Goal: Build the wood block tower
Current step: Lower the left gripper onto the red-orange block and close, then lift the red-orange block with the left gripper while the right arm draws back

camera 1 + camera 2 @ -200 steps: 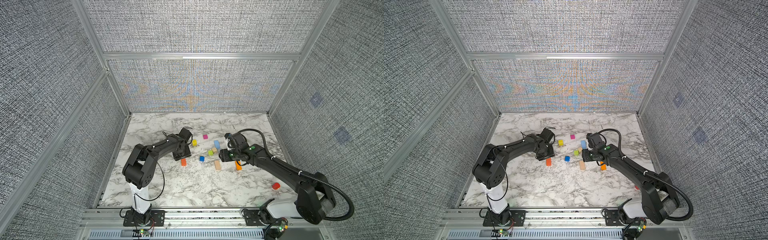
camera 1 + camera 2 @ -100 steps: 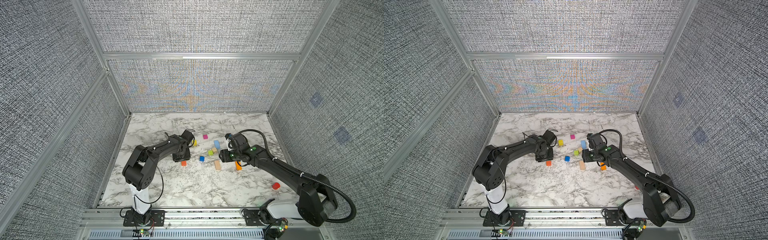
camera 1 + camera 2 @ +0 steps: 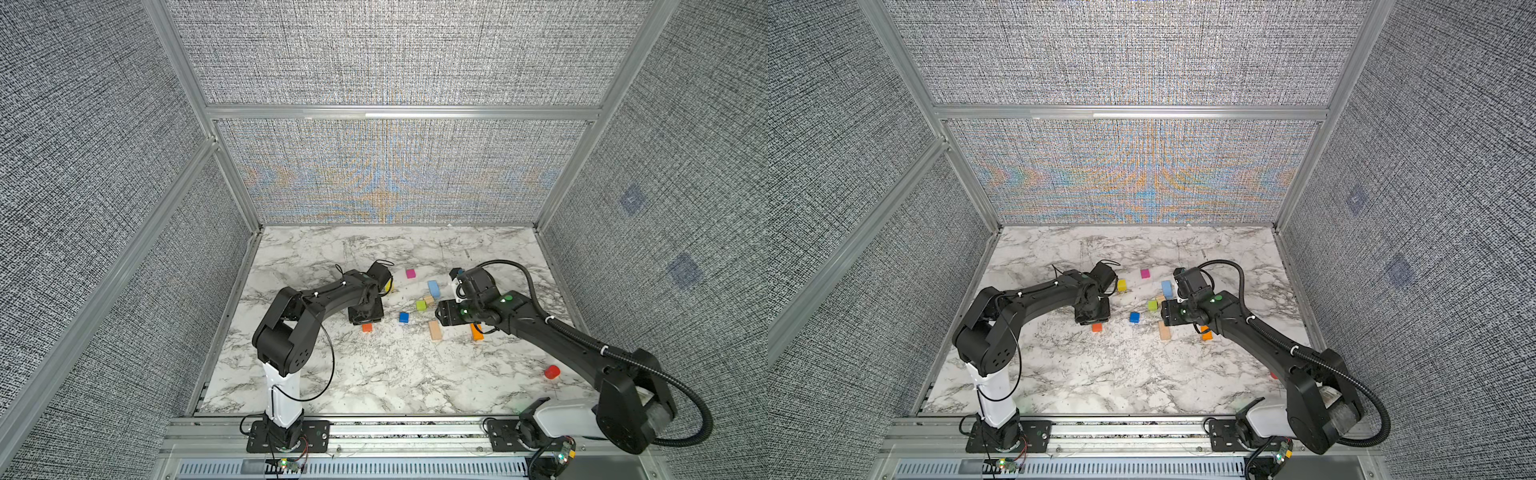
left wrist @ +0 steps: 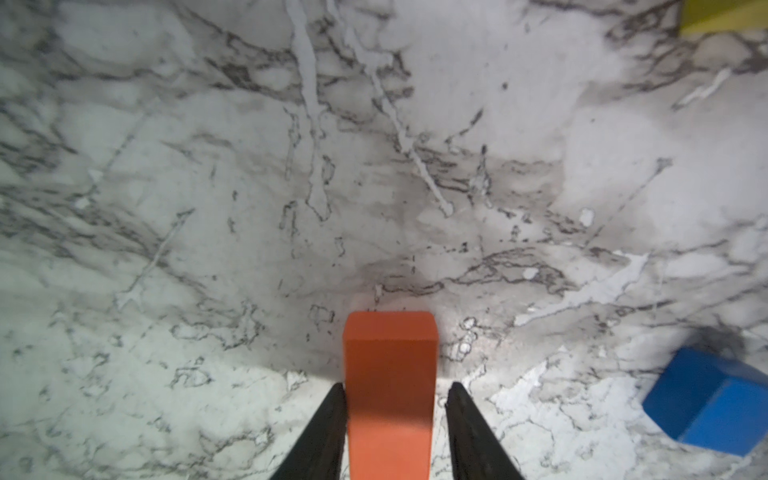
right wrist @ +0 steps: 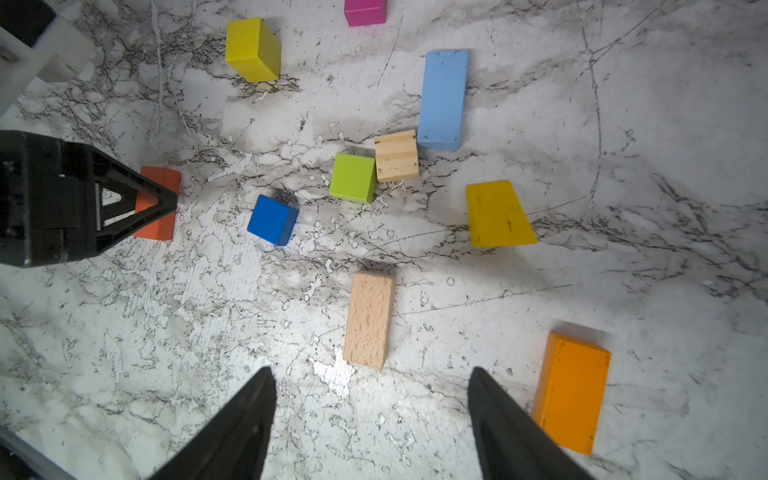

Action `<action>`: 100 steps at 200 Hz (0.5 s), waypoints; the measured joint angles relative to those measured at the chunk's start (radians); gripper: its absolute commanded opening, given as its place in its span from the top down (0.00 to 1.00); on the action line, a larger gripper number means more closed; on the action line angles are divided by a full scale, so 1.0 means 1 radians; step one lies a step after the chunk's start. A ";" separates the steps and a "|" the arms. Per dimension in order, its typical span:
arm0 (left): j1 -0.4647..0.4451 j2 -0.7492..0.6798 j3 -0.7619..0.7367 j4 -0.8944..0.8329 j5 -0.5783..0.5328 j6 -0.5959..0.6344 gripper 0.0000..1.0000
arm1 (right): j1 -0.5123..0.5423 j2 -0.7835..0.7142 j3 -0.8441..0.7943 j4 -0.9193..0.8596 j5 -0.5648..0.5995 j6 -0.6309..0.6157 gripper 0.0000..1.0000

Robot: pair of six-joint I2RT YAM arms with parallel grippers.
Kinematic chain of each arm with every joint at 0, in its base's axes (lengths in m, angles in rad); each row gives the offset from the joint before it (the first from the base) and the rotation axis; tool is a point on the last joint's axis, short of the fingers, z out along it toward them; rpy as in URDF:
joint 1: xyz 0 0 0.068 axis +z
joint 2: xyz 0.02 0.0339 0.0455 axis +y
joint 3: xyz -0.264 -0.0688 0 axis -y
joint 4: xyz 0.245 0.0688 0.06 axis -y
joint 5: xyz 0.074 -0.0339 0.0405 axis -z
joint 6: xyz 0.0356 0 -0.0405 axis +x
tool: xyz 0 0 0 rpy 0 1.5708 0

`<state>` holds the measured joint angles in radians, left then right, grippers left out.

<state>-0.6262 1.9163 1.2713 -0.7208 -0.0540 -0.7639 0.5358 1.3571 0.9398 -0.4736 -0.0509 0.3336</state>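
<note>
**Wood blocks scattered on the marble table [image 3: 374, 395], around its middle.**

- **Left wrist view:** the left gripper [image 4: 397, 384] straddles the red-orange block [image 4: 390, 365], whose long axis runs out between the fingers. One finger [image 4: 328, 415] lies against it. A sliver of marble shows beside the opposite one, so the jaws are part-closed, not clamped. In both top views the gripper body hides this gap.
- **Right wrist view:** the right gripper [image 5: 370, 415] gapes wide and empty. The tan brick [image 5: 369, 320] lies just ahead, its long axis aimed into the gap. It is roughly parallel to the light blue brick [image 5: 442, 99] and the orange brick [image 5: 571, 392]. A yellow wedge [image 5: 498, 214] shows here only; from above the right arm covers it.
- **Top view:** a red block [image 3: 552, 371], well apart at front right, shows only from above.
</note>
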 measured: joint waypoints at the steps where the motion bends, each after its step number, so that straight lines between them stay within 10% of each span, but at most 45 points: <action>1: 0.000 0.000 0.000 0.000 0.000 0.000 0.58 | 0.000 0.000 0.000 0.000 0.000 0.000 0.22; 100: -0.012 0.009 0.005 0.002 -0.018 -0.003 0.78 | -0.004 -0.007 -0.007 0.011 -0.006 0.001 0.03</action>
<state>-0.6380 1.9251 1.2762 -0.7193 -0.0723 -0.7673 0.5316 1.3499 0.9329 -0.4625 -0.0574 0.3347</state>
